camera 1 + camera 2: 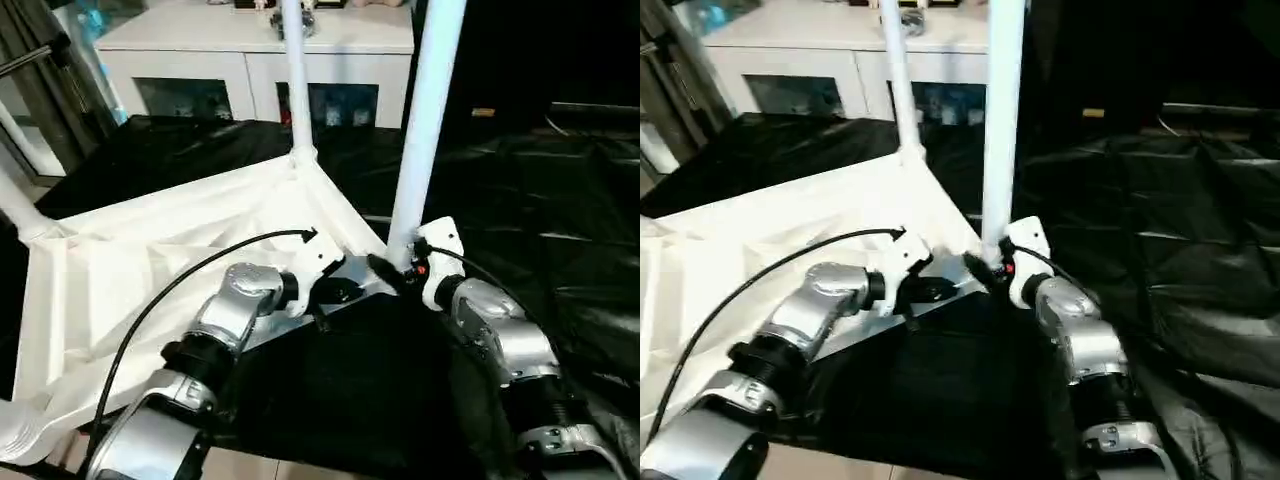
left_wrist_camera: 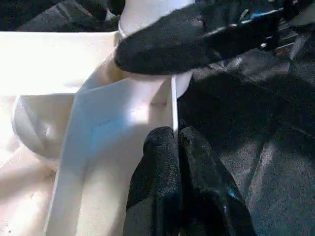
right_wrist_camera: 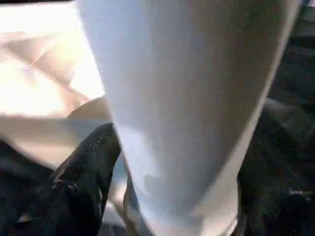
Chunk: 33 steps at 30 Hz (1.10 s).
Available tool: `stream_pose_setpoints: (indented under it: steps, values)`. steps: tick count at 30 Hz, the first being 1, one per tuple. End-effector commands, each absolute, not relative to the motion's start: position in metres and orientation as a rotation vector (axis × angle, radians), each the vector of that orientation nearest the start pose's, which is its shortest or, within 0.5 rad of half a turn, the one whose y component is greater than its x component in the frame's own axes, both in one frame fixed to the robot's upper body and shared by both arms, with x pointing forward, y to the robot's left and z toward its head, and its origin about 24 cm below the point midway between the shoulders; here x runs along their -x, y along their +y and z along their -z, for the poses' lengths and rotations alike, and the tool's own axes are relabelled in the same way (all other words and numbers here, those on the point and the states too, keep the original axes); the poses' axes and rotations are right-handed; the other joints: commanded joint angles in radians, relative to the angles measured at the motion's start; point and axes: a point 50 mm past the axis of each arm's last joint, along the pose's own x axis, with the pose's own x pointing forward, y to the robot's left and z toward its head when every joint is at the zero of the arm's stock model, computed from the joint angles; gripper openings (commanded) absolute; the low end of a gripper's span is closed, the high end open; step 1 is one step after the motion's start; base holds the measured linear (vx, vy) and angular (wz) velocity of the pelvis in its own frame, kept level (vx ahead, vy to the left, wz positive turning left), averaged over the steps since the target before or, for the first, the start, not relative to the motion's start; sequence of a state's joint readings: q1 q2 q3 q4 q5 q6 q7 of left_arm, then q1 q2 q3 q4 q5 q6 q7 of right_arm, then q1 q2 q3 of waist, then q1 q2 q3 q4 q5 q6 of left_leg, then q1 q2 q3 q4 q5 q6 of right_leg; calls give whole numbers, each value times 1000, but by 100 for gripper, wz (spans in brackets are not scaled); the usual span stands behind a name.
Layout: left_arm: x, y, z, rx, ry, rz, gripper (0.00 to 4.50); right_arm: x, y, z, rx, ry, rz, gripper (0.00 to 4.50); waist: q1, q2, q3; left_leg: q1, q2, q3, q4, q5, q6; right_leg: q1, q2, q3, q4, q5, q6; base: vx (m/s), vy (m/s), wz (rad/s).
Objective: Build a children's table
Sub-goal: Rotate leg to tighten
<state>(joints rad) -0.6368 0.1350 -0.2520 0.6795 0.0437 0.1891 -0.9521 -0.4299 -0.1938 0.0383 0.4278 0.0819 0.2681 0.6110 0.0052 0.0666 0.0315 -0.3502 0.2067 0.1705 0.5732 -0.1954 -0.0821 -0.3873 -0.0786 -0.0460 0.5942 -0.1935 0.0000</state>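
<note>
Tabletop upside down; our left gripper pinches its rim, right gripper straddles the near leg, grip unclear; next, seat it firmly.

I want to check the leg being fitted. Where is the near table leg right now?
In the left eye view the near leg stands upright in the tabletop's near right corner socket, right of centre, with the right gripper at its base and the far leg behind it.

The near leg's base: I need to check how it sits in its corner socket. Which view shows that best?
The left wrist view: the near leg enters the tabletop corner there, though the right gripper crosses it. Head views show the joint from afar; the right wrist view shows mostly the tube.
</note>
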Motion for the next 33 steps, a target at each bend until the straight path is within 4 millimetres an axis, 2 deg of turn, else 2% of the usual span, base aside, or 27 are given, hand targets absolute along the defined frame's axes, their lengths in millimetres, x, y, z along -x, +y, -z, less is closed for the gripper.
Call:
stream_pose_setpoints:
  steps: [1,2,5,6,7,9,16,20,21,22,24,25,26,29,30,31,32,33]
  values:
    - [-318,62,-42,-276,408,1284,0,-299,-98,-34,45,345,-987,356,11,-11,-48,-8,9,1,-60,-188,63,52,-47,26,-76,-147,-242,0,0,0]
    - [-317,66,-42,-283,417,1304,0,-295,-102,-37,56,345,-1048,356,10,-10,-48,-10,9,2,-59,-186,69,53,-48,28,-73,-136,-248,0,0,0]
    - [-316,71,-43,-294,424,1330,0,-289,-108,-40,58,351,-1125,356,17,-10,-47,-8,13,3,-60,-192,77,51,-48,28,-74,-152,-251,0,0,0]
    - [-315,77,-43,-303,433,1364,0,-282,-114,-42,58,366,-1203,356,19,-9,-45,-7,13,4,-61,-193,76,50,-47,28,-76,-160,-251,0,0,0]
    - [-314,81,-44,-311,435,1390,0,-278,-118,-44,61,380,-1253,356,27,-11,-45,-6,14,3,-61,-192,79,54,-46,27,-76,-166,-247,0,0,0]
    - [-311,88,-46,-318,437,1448,0,-271,-125,-45,64,410,-1332,356,36,-6,-47,-5,17,5,-59,-183,81,50,-48,29,-72,-152,-253,0,0,0]
    - [-306,98,-49,-316,443,1522,0,-265,-129,-46,64,450,-1402,295,53,-5,-47,0,20,7,-61,-180,64,45,-47,30,-67,-133,-265,0,0,0]
    - [-306,102,-49,-321,452,1524,0,-260,-128,-47,42,464,-1433,268,55,-6,-47,-2,18,5,-62,-173,56,48,-49,30,-68,-139,-254,0,0,0]
    - [-306,102,-48,-317,454,1516,0,-258,-127,-46,35,472,-1444,268,54,-13,-48,-2,18,7,-61,-169,56,48,-49,31,-68,-137,-253,0,0,0]
    - [-306,102,-48,-316,454,1515,0,-258,-127,-46,35,473,-1446,268,56,-10,-48,-2,18,6,-61,-166,56,48,-50,31,-67,-143,-251,0,0,0]
    - [-306,102,-47,-311,458,1509,0,-255,-127,-45,32,480,-1455,266,56,-15,-47,-4,18,6,-61,-161,58,48,-50,30,-68,-148,-249,0,0,0]
    - [-306,102,-46,-307,464,1500,0,-255,-127,-44,29,480,-1451,266,57,-13,-47,-4,18,6,-61,-159,58,47,-51,31,-67,-150,-248,0,0,0]
    - [-307,100,-45,-297,468,1465,0,-258,-125,-42,30,463,-1409,266,56,-23,-46,-5,17,7,-61,-158,61,47,-50,31,-69,-164,-241,0,0,0]
    - [-318,94,-44,-256,458,1298,0,-278,-120,-33,30,433,-1161,265,52,-16,-42,-4,16,6,-64,-179,43,40,-53,32,-74,-222,-232,0,0,0]
    - [-321,91,-44,-243,455,1247,0,-286,-118,-29,20,436,-1060,265,47,-24,-39,-2,13,6,-66,-204,30,38,-53,30,-80,-280,-218,0,0,0]
    - [-321,91,-44,-243,455,1247,0,-286,-118,-29,20,436,-1060,261,43,-24,-36,-3,11,4,-68,-215,21,39,-53,30,-81,-314,-209,0,0,0]
    - [-324,87,-43,-227,452,1200,0,-292,-116,-25,8,442,-969,261,36,-27,-36,-2,11,0,-72,-233,9,38,-53,31,-86,-383,-177,0,0,0]
    - [-327,80,-43,-211,448,1148,0,-299,-112,-20,-21,451,-859,259,32,-25,-36,-1,11,1,-72,-237,4,34,-53,32,-87,-385,-177,0,0,0]
